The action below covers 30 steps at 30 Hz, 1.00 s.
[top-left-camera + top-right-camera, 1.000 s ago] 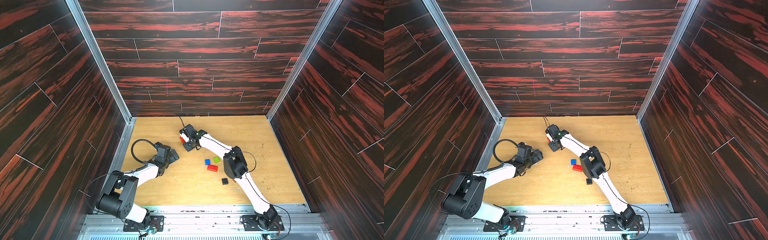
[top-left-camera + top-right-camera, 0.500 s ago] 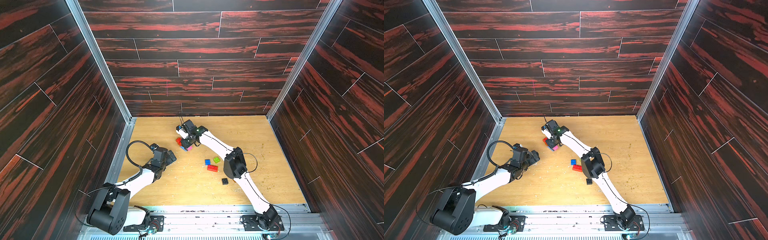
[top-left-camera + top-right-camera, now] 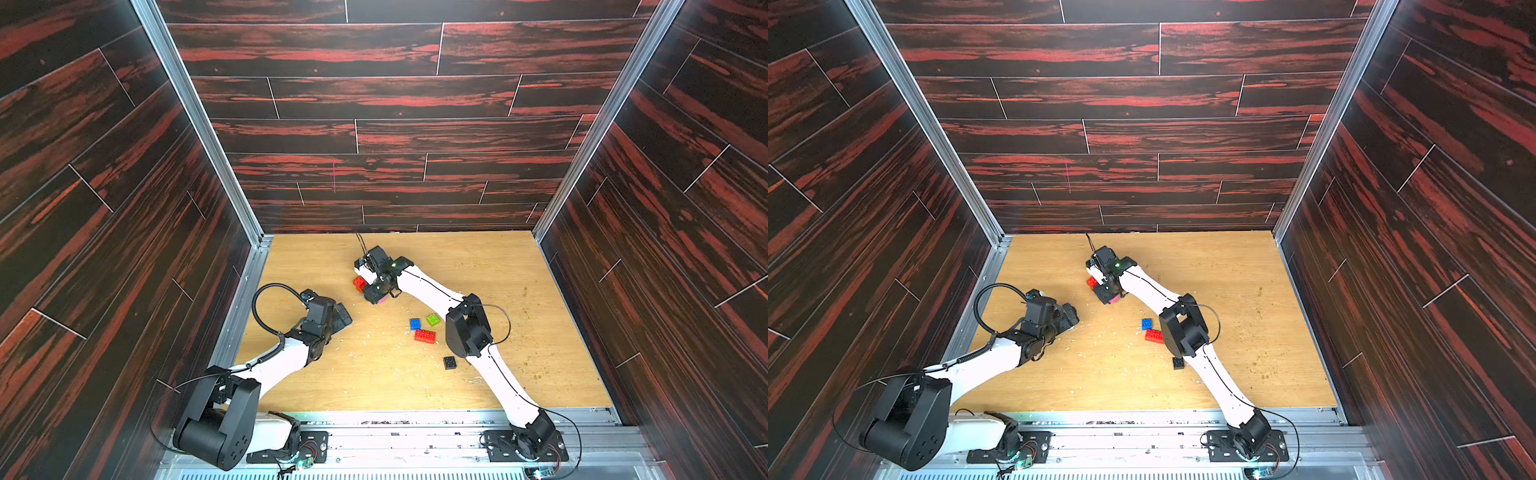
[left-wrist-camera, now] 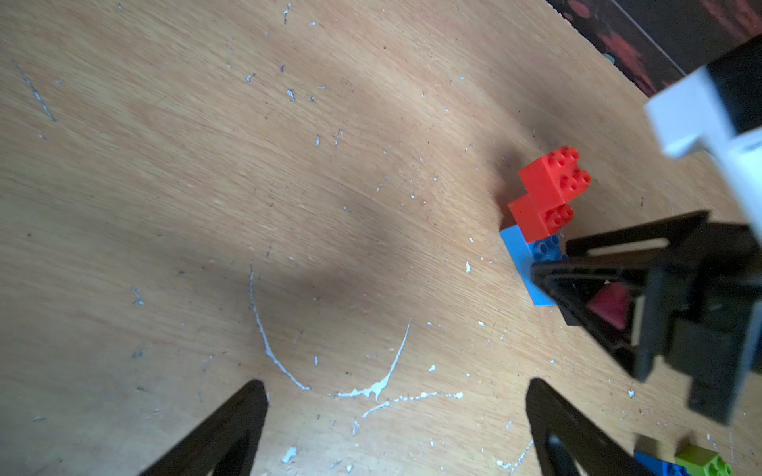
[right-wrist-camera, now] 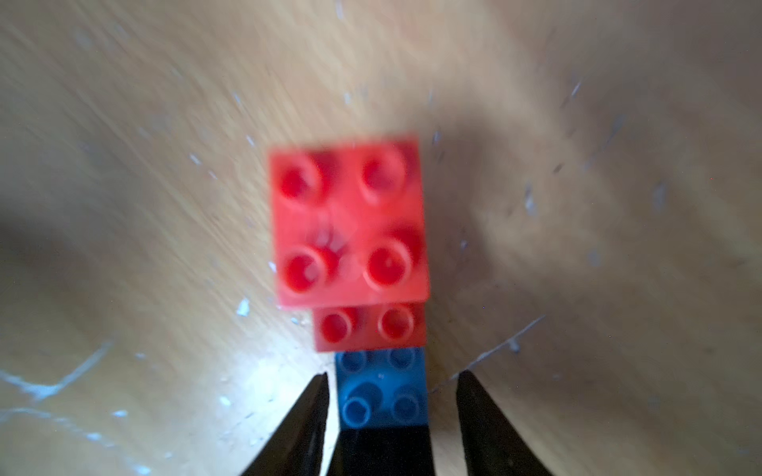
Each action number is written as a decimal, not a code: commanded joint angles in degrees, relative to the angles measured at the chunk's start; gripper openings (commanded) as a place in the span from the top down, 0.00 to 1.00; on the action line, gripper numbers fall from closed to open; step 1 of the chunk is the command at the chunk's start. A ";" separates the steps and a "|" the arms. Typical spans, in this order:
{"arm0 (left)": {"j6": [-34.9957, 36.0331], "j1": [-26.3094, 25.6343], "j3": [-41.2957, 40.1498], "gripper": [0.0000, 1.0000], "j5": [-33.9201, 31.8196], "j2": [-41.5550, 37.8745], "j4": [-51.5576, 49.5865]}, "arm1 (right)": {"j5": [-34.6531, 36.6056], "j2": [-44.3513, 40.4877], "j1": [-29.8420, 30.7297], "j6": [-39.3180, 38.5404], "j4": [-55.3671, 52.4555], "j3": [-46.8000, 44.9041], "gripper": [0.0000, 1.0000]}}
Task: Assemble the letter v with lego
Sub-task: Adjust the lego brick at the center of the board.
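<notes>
Wooden counter (image 3: 374, 382), dark panelled walls (image 3: 395, 124). My right gripper (image 5: 393, 377) is narrowly parted, straddling the blue brick (image 5: 381, 408) of a stepped lego stack (image 4: 544, 193) (red on top) without gripping it. My left gripper (image 4: 396, 387), nearby, gapes wide and holds nothing.

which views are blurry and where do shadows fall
Right wrist: the red bricks are smeared by blur, the blue brick is crisper, and a shadow lies on the table beside them. Left wrist: bricks sharp, a soft shadow across the table. Top views: sharp, evenly lit.
</notes>
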 commanded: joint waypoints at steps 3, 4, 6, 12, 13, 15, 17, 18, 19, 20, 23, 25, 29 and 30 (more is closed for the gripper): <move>0.03 -0.08 -0.71 0.00 -1.23 -1.20 -0.45 | 0.45 -2.71 1.12 1.55 1.75 -4.79 0.47; 0.04 -0.08 -0.65 0.00 -1.23 -1.10 -0.45 | 0.41 -2.86 1.18 1.83 2.14 -5.13 0.47; 0.15 -0.06 -0.61 0.00 -1.14 -1.11 -0.45 | 0.80 -2.45 1.13 2.25 2.24 -4.86 0.47; 0.11 -0.08 -0.96 0.00 -1.31 -1.21 -0.36 | 1.37 -1.76 1.08 2.30 1.88 -4.64 0.55; 0.11 -0.08 -0.92 0.00 -1.32 -1.03 -0.28 | 1.46 -1.67 1.08 2.30 1.83 -4.68 0.56; 0.14 -0.08 -0.87 0.00 -1.24 -0.73 -0.10 | 1.69 -1.68 1.07 2.24 1.87 -4.67 0.63; 0.15 -0.06 -0.82 0.00 -1.15 -0.40 0.04 | 1.63 -1.71 1.08 2.30 1.87 -4.79 0.67; 0.01 -0.08 -0.83 0.00 -1.14 -0.31 0.08 | 1.51 -1.67 1.10 2.21 1.88 -4.80 0.68; 0.07 -0.08 -0.82 0.00 -1.14 -0.31 0.08 | 1.36 -1.59 1.06 2.12 1.86 -4.75 0.68; 0.13 -0.02 -0.87 0.00 -1.22 -0.44 0.08 | 1.05 -1.58 1.06 2.00 1.90 -4.65 0.69; 0.08 -0.04 -1.09 0.00 -1.84 -1.12 -0.13 | -0.55 -1.16 1.10 1.31 1.22 -3.61 0.71; -0.01 -0.06 -1.28 0.00 -2.17 -1.81 -0.44 | -2.74 -0.47 0.98 0.60 0.08 -1.61 0.72; 0.14 -0.08 -1.87 0.00 -3.48 -3.99 -1.69 | -9.49 1.77 0.93 -1.88 -3.60 5.05 0.73; 0.14 -0.07 -2.07 0.00 -3.83 -4.62 -1.97 | -11.39 2.89 0.96 -2.48 -5.37 7.78 0.73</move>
